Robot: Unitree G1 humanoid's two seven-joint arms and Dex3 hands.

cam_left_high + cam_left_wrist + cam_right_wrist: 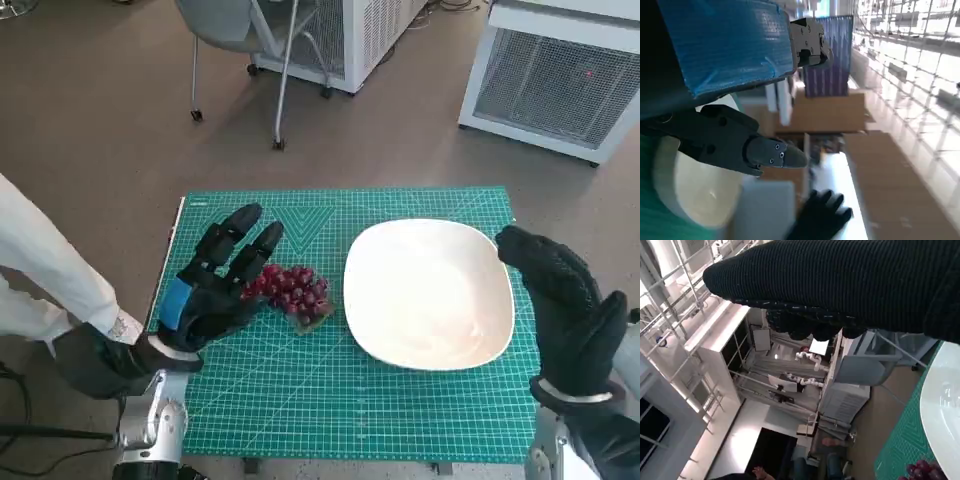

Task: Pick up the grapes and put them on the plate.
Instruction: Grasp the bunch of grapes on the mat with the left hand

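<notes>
A bunch of dark red grapes (290, 290) lies on the green cutting mat (300, 400), just left of the white plate (430, 292). My left hand (215, 280) hovers at the grapes' left side with its fingers spread and nothing in them; the fingertips reach past the bunch's upper left. My right hand (565, 310), in the black glove, stands open at the plate's right rim. The left wrist view shows the plate (687, 192) and the gloved hand (817, 215) beyond it. The grapes (922, 471) and the plate's edge (942, 405) also show in the right wrist view.
A person's white-trousered legs show on the floor at the left of the table. A chair (245, 40) and white cabinets (555, 70) stand on the floor beyond the table's far edge.
</notes>
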